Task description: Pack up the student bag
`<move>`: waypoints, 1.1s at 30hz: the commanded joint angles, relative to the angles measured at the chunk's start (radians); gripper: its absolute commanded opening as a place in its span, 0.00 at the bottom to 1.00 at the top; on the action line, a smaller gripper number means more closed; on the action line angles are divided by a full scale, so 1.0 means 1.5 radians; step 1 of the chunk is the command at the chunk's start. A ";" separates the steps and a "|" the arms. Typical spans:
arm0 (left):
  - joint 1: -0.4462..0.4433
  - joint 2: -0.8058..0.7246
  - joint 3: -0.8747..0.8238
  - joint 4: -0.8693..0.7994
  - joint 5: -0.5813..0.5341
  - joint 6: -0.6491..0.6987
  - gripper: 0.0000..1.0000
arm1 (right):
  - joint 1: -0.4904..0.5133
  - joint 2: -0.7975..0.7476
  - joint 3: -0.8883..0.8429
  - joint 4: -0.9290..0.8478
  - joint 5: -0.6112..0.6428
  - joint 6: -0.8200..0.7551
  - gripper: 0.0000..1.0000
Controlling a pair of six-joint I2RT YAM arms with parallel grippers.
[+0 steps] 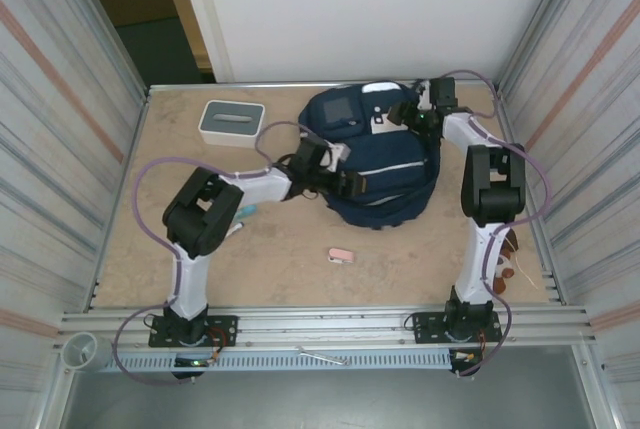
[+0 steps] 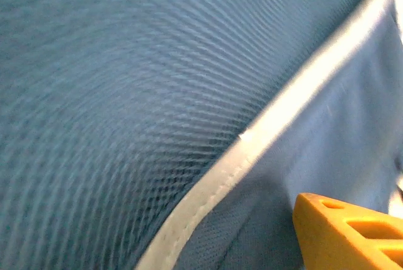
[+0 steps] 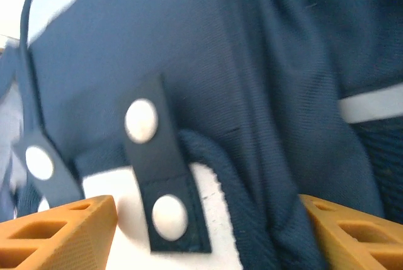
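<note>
The student bag (image 1: 390, 174), a navy-blue backpack, lies at the back right of the table. My left gripper (image 1: 349, 185) presses into its left side. In the left wrist view, blue mesh (image 2: 113, 94) and a white stripe (image 2: 252, 138) sit close to the lens. One orange finger (image 2: 352, 232) shows at the far right and the other is hidden by fabric. My right gripper (image 1: 394, 117) is at the bag's top end. It stands open (image 3: 208, 213) astride a fold of navy fabric, a strap with white snaps (image 3: 160, 163) and a white patch (image 3: 119, 219).
A grey-and-white box (image 1: 231, 122) stands at the back left. A small pink object (image 1: 341, 255) lies on the table (image 1: 280, 249) in front of the bag, and a teal item (image 1: 246, 211) lies by the left arm. Striped curtains close both sides.
</note>
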 commanded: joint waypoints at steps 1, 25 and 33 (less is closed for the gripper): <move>-0.064 0.007 0.064 0.029 0.070 0.049 0.77 | 0.060 0.054 0.127 -0.143 -0.024 -0.066 0.70; 0.078 -0.209 -0.086 -0.118 -0.141 1.078 0.78 | 0.018 -0.456 -0.479 -0.017 0.029 -0.009 0.69; 0.071 -0.057 0.026 -0.123 -0.168 1.185 0.75 | -0.013 -0.372 -0.459 -0.010 0.064 -0.028 0.63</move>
